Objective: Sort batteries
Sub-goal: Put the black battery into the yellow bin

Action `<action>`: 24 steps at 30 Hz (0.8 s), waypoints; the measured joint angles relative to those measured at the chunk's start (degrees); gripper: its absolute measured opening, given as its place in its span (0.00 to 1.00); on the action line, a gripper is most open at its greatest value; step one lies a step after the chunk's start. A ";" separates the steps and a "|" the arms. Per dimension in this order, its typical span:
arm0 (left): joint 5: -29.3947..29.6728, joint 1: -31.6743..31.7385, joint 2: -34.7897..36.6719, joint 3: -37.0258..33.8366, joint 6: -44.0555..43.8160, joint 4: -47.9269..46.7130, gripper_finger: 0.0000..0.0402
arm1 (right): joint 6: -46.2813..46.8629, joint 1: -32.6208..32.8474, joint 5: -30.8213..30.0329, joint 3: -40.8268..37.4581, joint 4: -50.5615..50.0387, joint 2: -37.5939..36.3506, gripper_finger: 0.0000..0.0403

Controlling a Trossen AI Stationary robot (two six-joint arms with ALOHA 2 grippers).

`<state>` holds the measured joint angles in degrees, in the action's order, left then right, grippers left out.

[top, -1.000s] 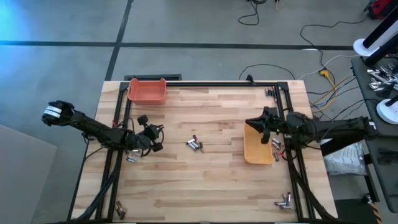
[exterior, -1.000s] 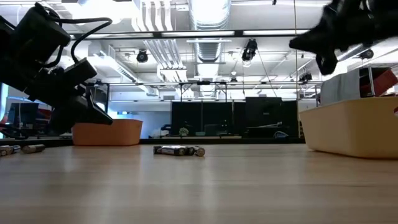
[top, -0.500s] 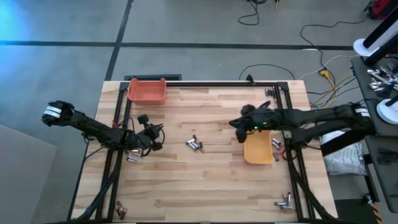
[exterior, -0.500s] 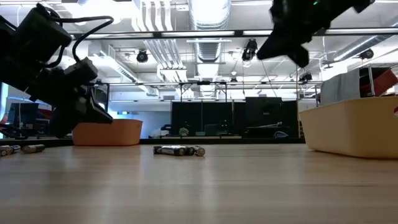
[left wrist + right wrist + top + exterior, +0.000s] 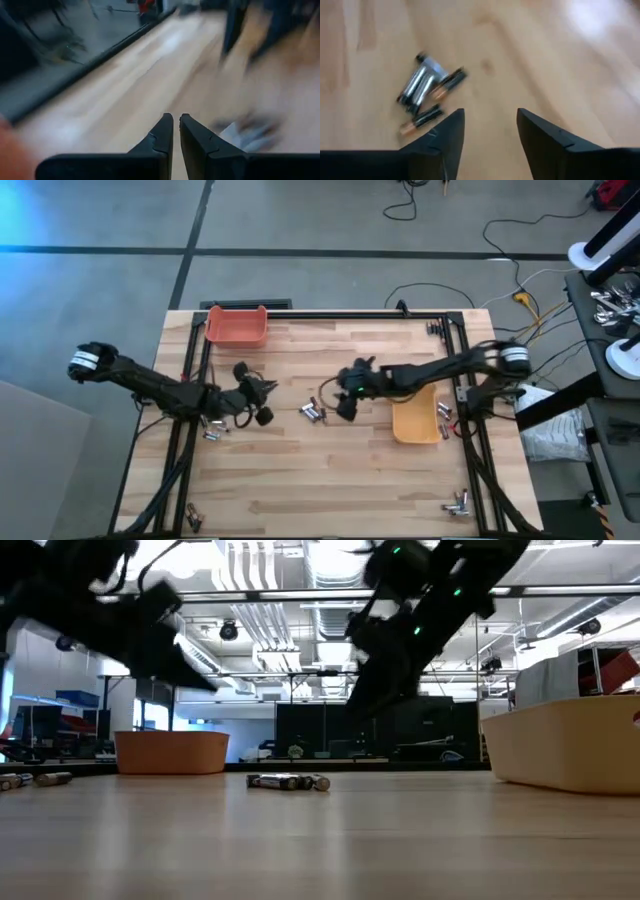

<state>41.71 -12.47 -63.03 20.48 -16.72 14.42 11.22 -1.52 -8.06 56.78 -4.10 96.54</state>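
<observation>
Batteries (image 5: 313, 412) lie in a small loose cluster near the middle of the wooden table (image 5: 330, 480), and every other place here is given from that cluster. In the right wrist view the cluster (image 5: 427, 92) shows silvery-grey cells beside darker ones with copper-coloured ends, lying flat on the boards. The right gripper (image 5: 345, 405) hovers just beside the cluster on the side toward the yellow bin (image 5: 415, 423); its two dark fingers (image 5: 445, 135) stand clearly apart with bare wood between them, and they have hold of nothing. The left gripper (image 5: 262, 408) hangs near the cluster on the opposite side, above the table; its fingers (image 5: 162, 135) are pressed almost together with only a thin slit between them, and nothing shows between the tips. Farther out past the left gripper, a few more batteries (image 5: 210, 430) lie by the table's black frame, and the low view shows them (image 5: 35, 780) flat on the wood. The orange bin (image 5: 236, 326) sits well apart from the cluster, at the far left corner of the table. Two more small groups of batteries (image 5: 457, 503) lie well apart near the table's near edge, one at each corner.
</observation>
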 joint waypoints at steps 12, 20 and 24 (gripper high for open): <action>-4.29 0.22 -2.19 21.95 5.30 -22.11 0.04 | -10.30 1.14 11.08 11.68 -5.63 11.48 0.59; -11.69 0.04 -1.39 25.08 0.22 -35.25 0.04 | 4.55 2.13 0.29 13.38 -10.79 10.85 0.64; -11.30 0.11 -0.02 23.58 0.11 -33.39 0.04 | 12.37 4.36 -0.96 13.35 -10.97 11.05 0.63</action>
<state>30.41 -12.36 -63.05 44.06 -16.60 -18.97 23.59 2.84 -9.02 70.13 -15.07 107.59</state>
